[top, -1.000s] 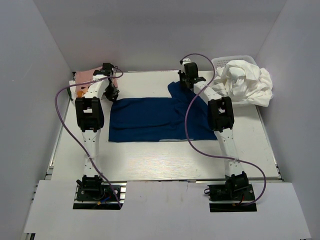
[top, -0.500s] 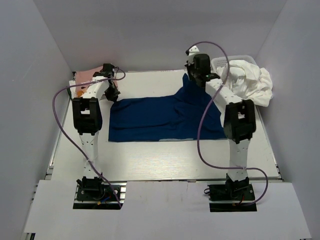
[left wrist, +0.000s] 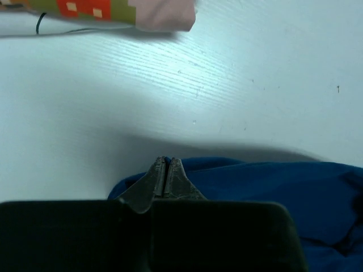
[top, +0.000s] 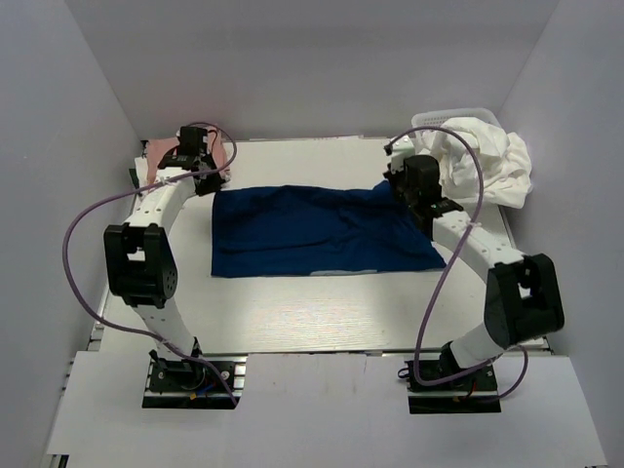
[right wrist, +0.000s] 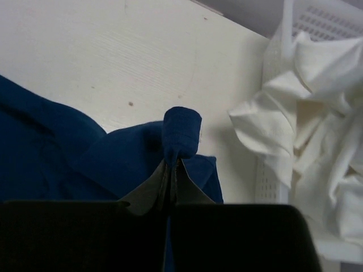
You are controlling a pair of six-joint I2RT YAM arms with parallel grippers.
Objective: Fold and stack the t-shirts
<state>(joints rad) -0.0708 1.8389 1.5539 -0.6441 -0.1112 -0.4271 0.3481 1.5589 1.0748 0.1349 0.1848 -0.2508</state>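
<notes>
Pale wood-grain table (top: pixel 322 312) is seen filling the floor of a white-walled enclosure, with the left arm (top: pixel 146 273) and the right arm (top: pixel 522 297) bolted at its near edge and bent outward to either side. Beyond the bare near strip of the table, the navy t-shirt (top: pixel 312 229) is spread across the middle, its far edge held up off the table between the two grippers, with creases towards its right side.

At the shirt's far left corner the left gripper (left wrist: pixel 166 162) is set; in its wrist view the two fingers are pressed together at the very edge of the blue cloth, and a sliver of blue is seen pinched between the tips. At the far right corner the right gripper (right wrist: pixel 172 164) is clamped on the shirt, with a small rolled fold of navy cloth bulging just above the closed fingertips and the corner drawn well up from the table.

Farther back on the left, the pink t-shirt (top: pixel 161 148) lies at the far left corner of the table, apart from the navy one; part of a blocky coloured print on it is caught in the left wrist view. At the far right, the white t-shirts (right wrist: pixel 317 130) are heaped, crumpled, in and over the white mesh basket (right wrist: pixel 332 20), spilling past its rim just beside the right gripper. Plain walls (top: pixel 322 68) are seen behind
</notes>
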